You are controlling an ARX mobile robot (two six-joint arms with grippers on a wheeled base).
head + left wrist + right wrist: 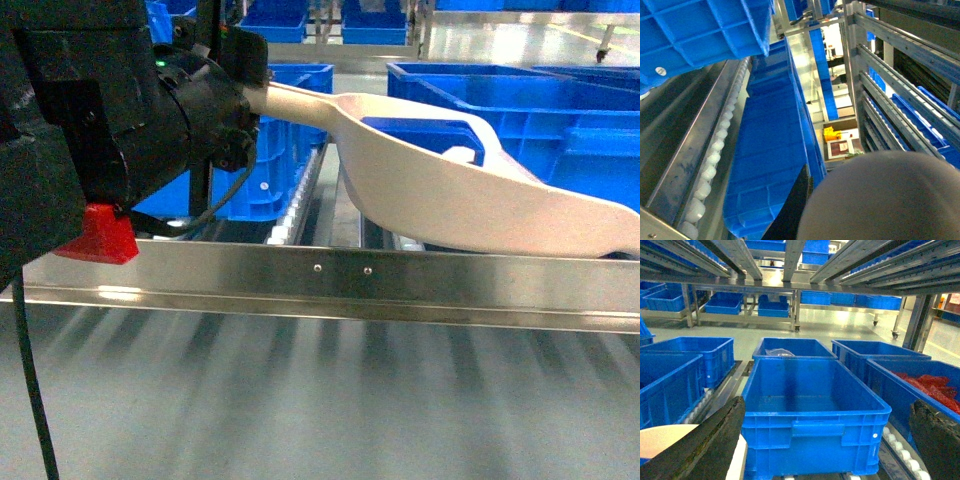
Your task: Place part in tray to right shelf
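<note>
In the head view the left arm fills the upper left, its black wrist housing close to the camera with a red tab below it. The left end effector [235, 95] meets the handle of the tray [470, 200] there, and the fingers are hidden behind the housing, pinched on the handle. The tray stretches from that point rightward and downward across the view, its wide cream lip hanging just above the shiny front rail of the shelf [330, 275]. Through the opening of the scoop shows a bright blue crate with a pale rounded patch beside it. Behind the tray stand blue crates [560, 120] on the shelf, and a lane of white rollers [290, 215] shows between two of them.

The left wrist view looks along the shelf at a steep tilt: a roller lane [715, 155], steel rails and the sides of blue crates [770, 150], with a blurred grey rounded shape filling the lower right. One of the end effector's dark fingers is visible here at the lower centre.

The right wrist view faces an open blue crate [812, 410] on the shelf. The right end effector [822, 450] is spread wide and holds nothing, one dark finger [705, 445] at lower left and the other at lower right. A cream edge of the tray [665, 437] shows behind the left finger. A crate to the right holds red items [930, 385].
</note>
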